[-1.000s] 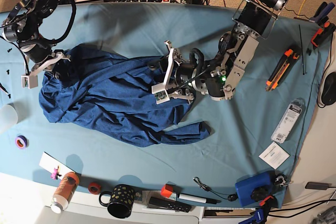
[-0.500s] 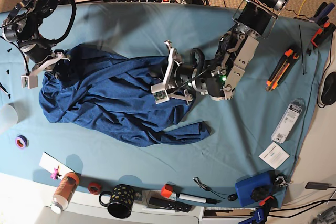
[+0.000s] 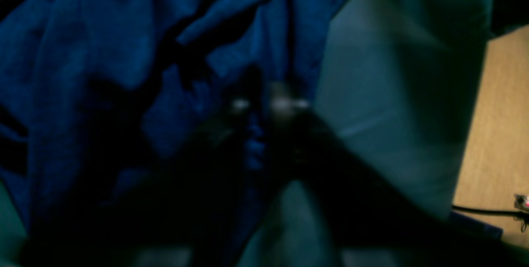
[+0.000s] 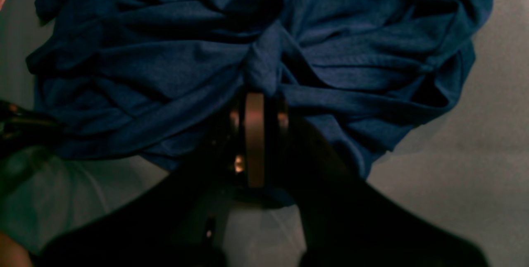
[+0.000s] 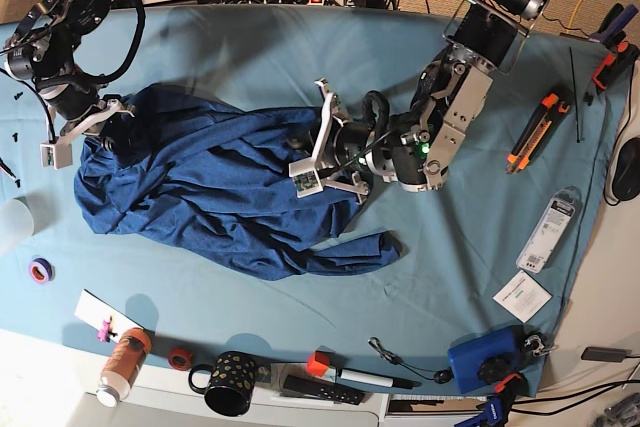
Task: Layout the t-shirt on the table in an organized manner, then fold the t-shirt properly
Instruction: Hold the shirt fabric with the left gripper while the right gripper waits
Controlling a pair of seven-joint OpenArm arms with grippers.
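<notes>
The dark navy t-shirt (image 5: 200, 187) lies crumpled on the left half of the teal table (image 5: 450, 247). My right gripper (image 5: 100, 122) is at its upper left corner. In the right wrist view that gripper (image 4: 258, 93) is shut on a bunched fold of the t-shirt (image 4: 165, 64). My left gripper (image 5: 312, 142) lies over the shirt's right edge. The left wrist view is dark and blurred: the left gripper (image 3: 264, 106) has a strip of t-shirt (image 3: 103, 52) running between its fingers. Whether they pinch it is unclear.
An orange utility knife (image 5: 535, 132), a white packet (image 5: 552, 232) and a card (image 5: 521, 296) lie on the right. Along the front edge are a bottle (image 5: 122, 365), a black mug (image 5: 228, 382), a marker (image 5: 375, 379) and a blue box (image 5: 483, 359). A purple tape roll (image 5: 40, 270) sits at the left.
The left arm has hardly moved at the shirt's right edge, and the fabric there barely shifted. The right arm and its grip have not moved.
</notes>
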